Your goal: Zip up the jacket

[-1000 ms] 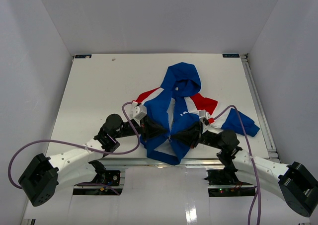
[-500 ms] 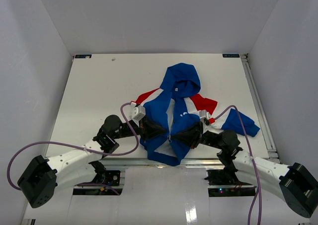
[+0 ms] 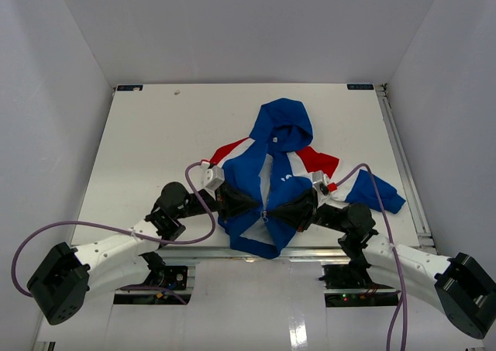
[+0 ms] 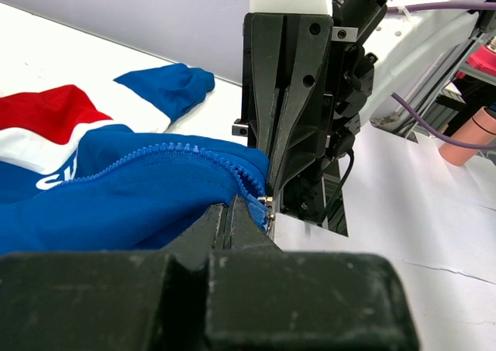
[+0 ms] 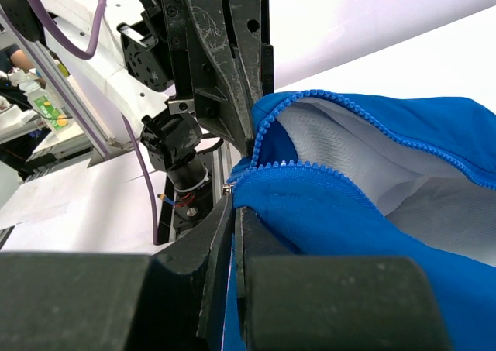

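The jacket [image 3: 279, 142] lies at the table's near middle, blue with red and white sleeves, hood pointing away, front open with white lining showing. My left gripper [image 3: 258, 208] is shut on the jacket's left front edge by the zip teeth [image 4: 186, 151], close to the metal zip end [image 4: 266, 202]. My right gripper [image 3: 273, 213] is shut on the right front edge [image 5: 310, 204], its zip teeth [image 5: 325, 167] running along it. The two grippers meet tip to tip at the hem, lifted well off the table.
The jacket's hem [image 3: 263, 246] hangs over the table's near edge [image 3: 194, 246]. A blue sleeve end [image 3: 384, 200] lies at the right, near the table's right rail [image 3: 403, 165]. White walls enclose the table on three sides.
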